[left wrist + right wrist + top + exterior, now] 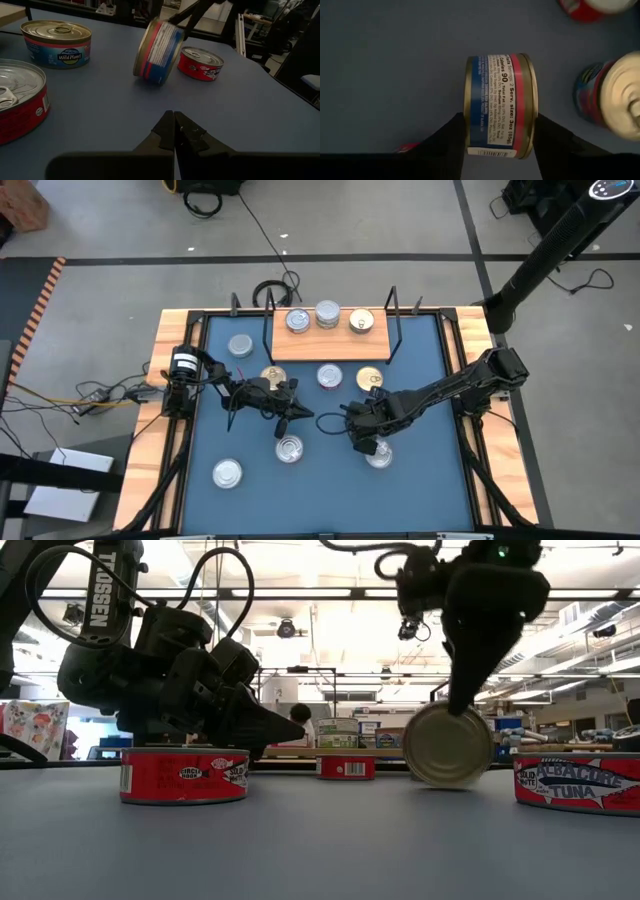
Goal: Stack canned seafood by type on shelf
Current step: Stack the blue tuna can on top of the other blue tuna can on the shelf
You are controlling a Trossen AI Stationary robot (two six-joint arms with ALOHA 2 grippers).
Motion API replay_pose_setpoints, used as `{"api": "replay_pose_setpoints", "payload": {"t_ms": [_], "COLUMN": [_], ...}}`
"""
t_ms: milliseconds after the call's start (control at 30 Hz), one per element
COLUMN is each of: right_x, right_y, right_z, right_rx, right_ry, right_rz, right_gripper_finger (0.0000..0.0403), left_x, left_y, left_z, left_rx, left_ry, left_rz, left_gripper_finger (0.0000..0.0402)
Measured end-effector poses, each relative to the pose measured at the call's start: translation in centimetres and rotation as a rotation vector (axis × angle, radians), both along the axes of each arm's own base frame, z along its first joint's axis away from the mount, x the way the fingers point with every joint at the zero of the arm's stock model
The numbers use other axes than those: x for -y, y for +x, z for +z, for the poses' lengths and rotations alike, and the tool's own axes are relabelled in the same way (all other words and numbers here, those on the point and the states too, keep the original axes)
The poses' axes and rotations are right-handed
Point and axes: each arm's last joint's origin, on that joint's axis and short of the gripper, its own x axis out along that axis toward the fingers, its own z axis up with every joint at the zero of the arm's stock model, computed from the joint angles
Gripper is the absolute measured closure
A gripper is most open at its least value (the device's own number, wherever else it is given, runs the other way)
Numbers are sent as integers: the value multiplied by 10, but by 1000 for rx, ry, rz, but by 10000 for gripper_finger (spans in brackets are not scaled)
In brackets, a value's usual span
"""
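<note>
Right gripper (500,137) sat directly over one tin (501,104), which stood on its edge on the blue table (420,480), lid and base facing sideways, flat axis roughly level. One finger was on the lid face, the other on the base face, so the jaws bracketed the tin across its thickness. They were partly closed; from the right wrist view I couldn't tell for sure if both pads were already pressing or just touching. In the low view the same tin (447,745) showed its round face with its lower rim at the table, not lifted clear as far as I could see.

Left gripper (174,125) was shut tight on nothing, low over the table centre-left, just beside a red-sided tin (184,775), pointing toward the tilted tin. Right arm was clearly the one on it; left was waiting.

The shelf (331,340) lay at the far edge of the table, three tins (327,314) already on it in a row. From the gripped tin it was away from the robot and slightly left, with two gold-topped tins (368,379) and a silver one in between.

Judgement: tin needs to rotate back to flat before stacking, since it's held by its faces on edge.
</note>
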Motion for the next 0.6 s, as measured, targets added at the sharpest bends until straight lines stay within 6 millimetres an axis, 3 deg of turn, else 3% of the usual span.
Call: {"api": "replay_pose_setpoints", "payload": {"t_ms": [133, 300, 467, 600], "right_x": [0, 11, 40, 73], "right_y": [5, 8, 14, 18], "right_z": [20, 47, 64, 68], "right_rx": [12, -17, -76, -198], "right_ry": [-76, -291, -585, -776], "right_rz": [60, 125, 177, 209], "right_gripper_finger": [214, 214, 214, 214], "left_x": [0, 0, 0, 0], "left_y": [0, 0, 0, 0], "left_z": [0, 0, 0, 0], "left_rx": [0, 0, 0, 0], "left_ry": [0, 0, 0, 0], "left_rz": [0, 0, 0, 0], "left_gripper_finger": [398, 398, 398, 398]}}
